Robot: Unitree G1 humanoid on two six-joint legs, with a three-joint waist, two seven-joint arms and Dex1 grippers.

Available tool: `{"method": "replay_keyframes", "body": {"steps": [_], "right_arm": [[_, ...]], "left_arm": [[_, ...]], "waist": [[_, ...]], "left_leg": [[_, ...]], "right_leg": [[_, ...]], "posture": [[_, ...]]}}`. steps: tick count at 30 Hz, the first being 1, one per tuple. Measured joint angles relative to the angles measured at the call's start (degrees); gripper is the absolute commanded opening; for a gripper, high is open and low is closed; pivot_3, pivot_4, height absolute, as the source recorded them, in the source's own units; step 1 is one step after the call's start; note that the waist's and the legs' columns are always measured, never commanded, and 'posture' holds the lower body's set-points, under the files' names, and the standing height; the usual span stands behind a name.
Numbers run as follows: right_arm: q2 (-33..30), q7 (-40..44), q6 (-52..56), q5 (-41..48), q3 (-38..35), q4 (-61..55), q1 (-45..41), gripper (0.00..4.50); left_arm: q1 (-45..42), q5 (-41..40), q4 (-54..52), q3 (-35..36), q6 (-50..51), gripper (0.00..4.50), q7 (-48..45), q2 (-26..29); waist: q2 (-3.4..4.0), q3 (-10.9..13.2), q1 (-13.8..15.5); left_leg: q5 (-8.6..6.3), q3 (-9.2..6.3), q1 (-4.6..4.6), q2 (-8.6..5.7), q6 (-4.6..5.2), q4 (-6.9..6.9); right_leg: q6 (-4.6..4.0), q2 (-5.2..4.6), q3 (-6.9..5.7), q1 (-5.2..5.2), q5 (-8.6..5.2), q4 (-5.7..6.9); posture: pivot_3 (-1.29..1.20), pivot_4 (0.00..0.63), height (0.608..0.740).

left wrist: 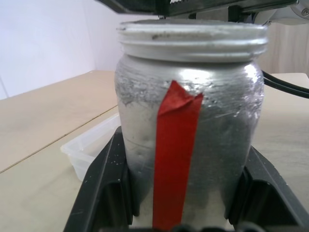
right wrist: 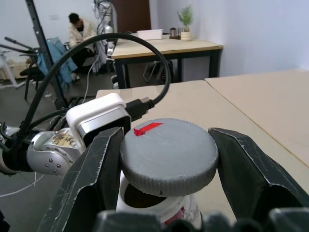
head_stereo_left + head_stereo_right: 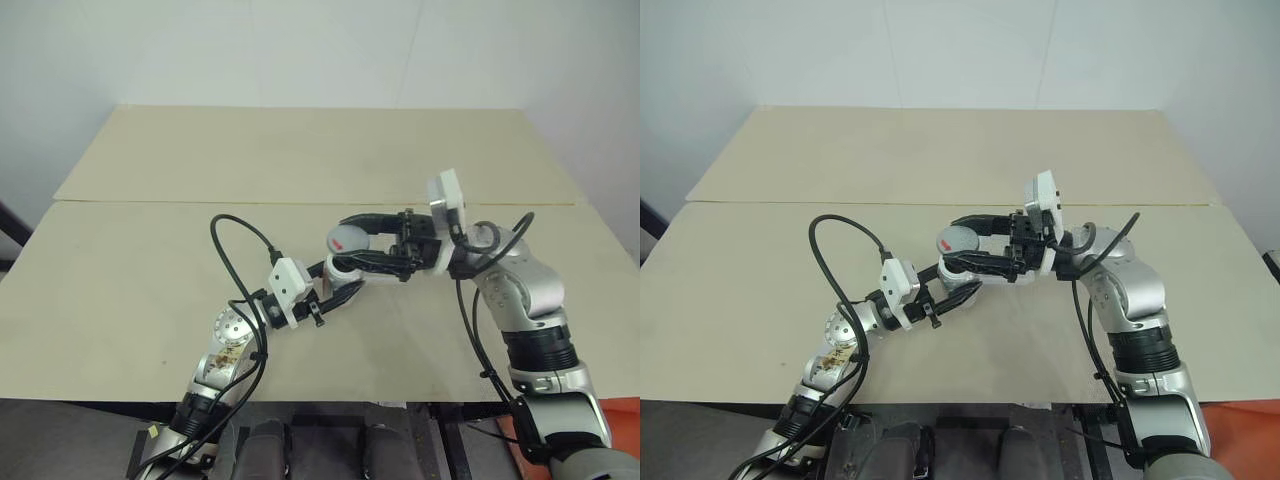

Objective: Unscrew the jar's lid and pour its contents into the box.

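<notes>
— Well, first the jar (image 1: 188,96): where?

— Held above the tan table (image 3: 300,160), in front of the robot. Upright, silvery-grey, with a red tape stripe running down its side. Clamped low on the body between the two black fingers of the left gripper (image 1: 186,198), one finger pressed to each flank.

— And the lid (image 3: 345,238)?

— Caught edge to edge in the right gripper (image 2: 169,162), fingers spread wide around the rim of the grey disc. Reaches in from the side, roughly level, above the left gripper. Small red mark visible on the lid's top, toward the edge.

— On the jar, or off?

— Sits just over the mouth, seemingly free of the threads. From the right wrist, a dark brown gap shows beneath the lid's near edge. From the left wrist, bare screw threads at the jar's neck. Whether any part touches: cannot tell.

— Anything visible inside?

— Dark brown only; no separate pieces to make out.

— And the box (image 1: 89,145)?

— Rests flat on the table, beyond and to one side of the jar, apart from both grippers. Clear, shallow, colourless plastic.

— Anything else in shot?

— A black cable (image 2: 145,41) arching over the left wrist's white camera housing. Far back, a seated person (image 2: 79,29) beside a desk with a potted plant (image 2: 186,19).
</notes>
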Motion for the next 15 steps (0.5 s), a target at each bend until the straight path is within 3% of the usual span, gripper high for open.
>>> {"method": "replay_keyframes", "body": {"steps": [7, 15], "right_arm": [[-0.19, -7.62, -6.12, -3.49, -5.82, -0.27, 3.63, 2.87], [-5.52, -24.35, -3.11, -12.06, -13.67, -2.23, 19.67, 2.87]], "left_arm": [[0.16, -0.04, -1.42, 0.35, 1.0, 1.93, 1.21, 0.6], [-0.39, 0.83, -6.13, 3.45, 7.21, 1.93, 4.47, 5.58]], "waist": [[0.0, 0.0, 0.16], [0.01, -0.01, -0.08]], "left_leg": [[0.0, 0.01, -0.01, -0.02, 0.0, 0.01], [0.0, 0.04, 0.0, 0.0, 0.0, -0.01]], "right_leg": [[0.02, 0.0, 0.0, 0.02, 0.01, -0.01], [0.02, 0.01, 0.05, 0.0, 0.01, 0.01]], "posture": [[0.0, 0.15, 0.74], [0.0, 0.15, 0.74]]}}
